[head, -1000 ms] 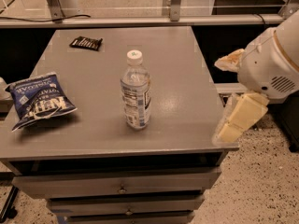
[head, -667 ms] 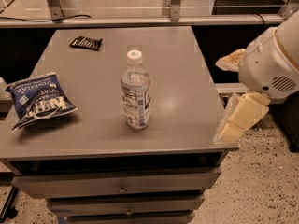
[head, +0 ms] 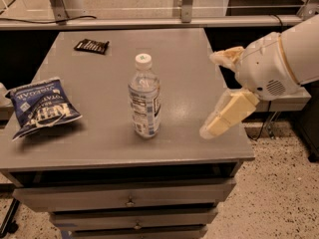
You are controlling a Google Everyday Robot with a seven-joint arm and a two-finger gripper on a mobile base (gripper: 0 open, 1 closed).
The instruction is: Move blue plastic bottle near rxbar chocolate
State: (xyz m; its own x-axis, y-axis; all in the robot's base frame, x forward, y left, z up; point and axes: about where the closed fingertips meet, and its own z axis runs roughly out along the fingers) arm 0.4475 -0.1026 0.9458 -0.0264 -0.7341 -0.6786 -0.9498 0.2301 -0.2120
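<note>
1. My gripper (head: 209,95) hangs over the right edge of the table (head: 189,59). Its fingers are spread wide and hold nothing. It sits well to the right of the blue plastic bottle (head: 144,96).
2. The bottle stands upright near the middle of the table, toward the front, with its white cap on. The rxbar chocolate (head: 91,46) lies flat at the far left corner, well apart from the bottle.
3. Risk: the bottle is tall and narrow. If one finger reaches it first, or I come in high near the cap, I judge it could tip and roll, perhaps off the front edge.
4. Risk: clear plastic is likely slick and soft. A tight squeeze could buckle it, and a loose one could let it slip on the way across.
5. Risk: if I set it down too close, it could land on the bar or push it toward the back edge.
6. Risk: the chip bag (head: 42,108) lies at front left. A low, wide swing of the bottle could brush it.
7. Hidden: most of my arm is cut off at the right edge of the view. I cannot make out the water level, so the bottle's weight is a guess. The bar's lettering is too small to read.
</note>
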